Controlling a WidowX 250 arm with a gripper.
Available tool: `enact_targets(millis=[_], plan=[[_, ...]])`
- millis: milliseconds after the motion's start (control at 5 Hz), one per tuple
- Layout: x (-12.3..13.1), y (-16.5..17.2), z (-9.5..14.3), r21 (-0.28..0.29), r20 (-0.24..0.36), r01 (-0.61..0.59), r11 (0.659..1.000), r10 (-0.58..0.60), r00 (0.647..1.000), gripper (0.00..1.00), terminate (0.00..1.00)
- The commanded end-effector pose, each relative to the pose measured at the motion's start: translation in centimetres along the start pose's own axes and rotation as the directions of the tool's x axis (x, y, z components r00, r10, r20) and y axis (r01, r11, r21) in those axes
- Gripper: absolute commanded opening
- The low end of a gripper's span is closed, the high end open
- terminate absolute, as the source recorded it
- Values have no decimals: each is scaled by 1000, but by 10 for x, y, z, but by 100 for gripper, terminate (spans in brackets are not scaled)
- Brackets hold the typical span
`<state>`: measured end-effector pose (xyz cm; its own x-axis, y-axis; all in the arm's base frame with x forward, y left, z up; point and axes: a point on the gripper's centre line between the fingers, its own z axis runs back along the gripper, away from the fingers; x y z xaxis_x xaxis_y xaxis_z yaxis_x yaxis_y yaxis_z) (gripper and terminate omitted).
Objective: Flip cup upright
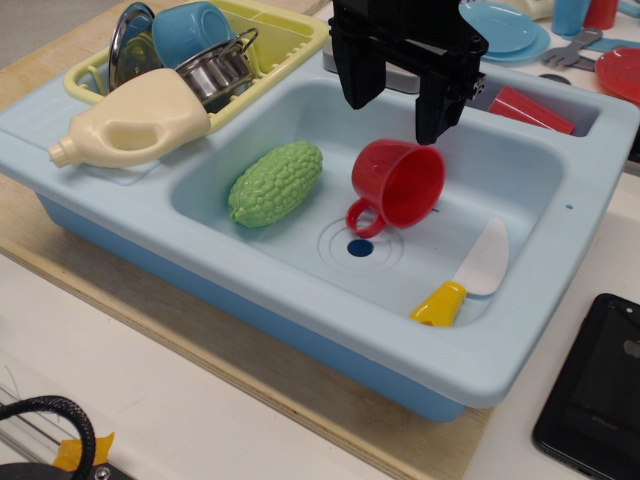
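Note:
The red mug (398, 183) lies on its side in the light blue sink (520, 330), its mouth facing front right and its loop handle (364, 217) down near the drain (360, 248). My black gripper (397, 100) hangs directly above the mug, open, with one finger (357, 75) to the left and one finger (437, 110) to the right. The right fingertip is just above the mug's upper rim. The gripper holds nothing.
A green bumpy gourd (276, 182) lies left of the mug. A toy knife with a yellow handle (462, 276) lies front right. A red tumbler (530, 108) lies at the sink's back right. A yellow dish rack (262, 50) holds a pot and blue cup. A cream jug (135, 130) lies at the left.

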<state>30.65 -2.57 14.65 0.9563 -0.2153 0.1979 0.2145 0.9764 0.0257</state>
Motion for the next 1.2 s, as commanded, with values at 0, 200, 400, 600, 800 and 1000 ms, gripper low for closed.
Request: enact_targets(millis=[0,200,400,600,800,1000], plan=[[0,0,0,0,0,0,1000,0,1000,100,0],[-6,-6,-6,66,-61,-29,997,33,998,100,0],[-14,-9,-14,123,-143,-77,989,95,985,100,0],[-16,-7,-26,126,-166,-101,987,122,979,100,0],[-13,-2,-33,120,-154,-112,986,130,979,100,0],[-2,4,-37,115,-118,-91,989,104,988,100,0]])
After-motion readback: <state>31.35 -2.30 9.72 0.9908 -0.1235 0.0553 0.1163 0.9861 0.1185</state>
